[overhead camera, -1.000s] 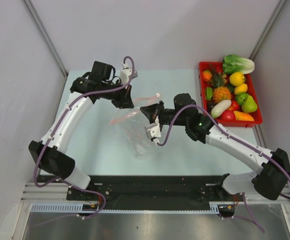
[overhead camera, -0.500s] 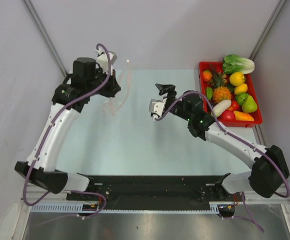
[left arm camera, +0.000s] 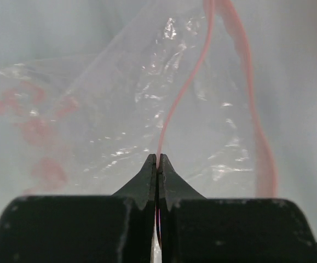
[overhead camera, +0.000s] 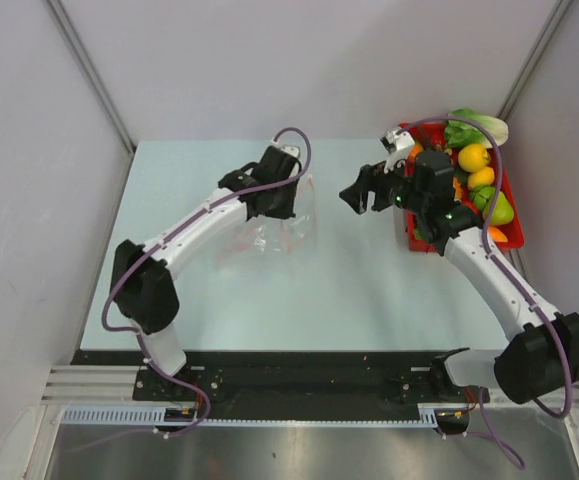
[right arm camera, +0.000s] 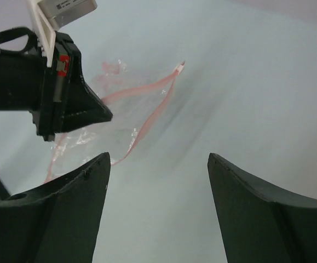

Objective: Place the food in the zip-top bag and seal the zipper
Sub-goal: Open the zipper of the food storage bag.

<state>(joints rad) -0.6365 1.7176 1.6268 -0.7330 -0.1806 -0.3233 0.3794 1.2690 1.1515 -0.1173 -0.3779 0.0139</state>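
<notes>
The zip-top bag [overhead camera: 272, 236] is a crinkly clear pouch hanging down to the table's middle. My left gripper [overhead camera: 291, 207] is shut on its mouth edge. In the left wrist view the black fingertips [left arm camera: 150, 171] pinch the pink zipper [left arm camera: 184, 90], and the bag [left arm camera: 120, 115] spreads beyond them with its mouth gaping. My right gripper [overhead camera: 352, 195] hovers open and empty to the bag's right, between bag and tray. Its wrist view shows the left gripper [right arm camera: 110, 115] and the zipper [right arm camera: 153, 112] ahead of the open gripper [right arm camera: 158, 160]. The food [overhead camera: 473, 157] lies heaped in the tray.
The red tray [overhead camera: 405, 228] stands at the table's right edge, partly covered by the right wrist. A leafy green cabbage [overhead camera: 476, 127] lies at its far end. Grey walls close in on both sides and at the back.
The right gripper let go of the bag, opened, and drew back right toward the tray. The left arm moved the bag a little to the left, then lowered it near the table's middle.
</notes>
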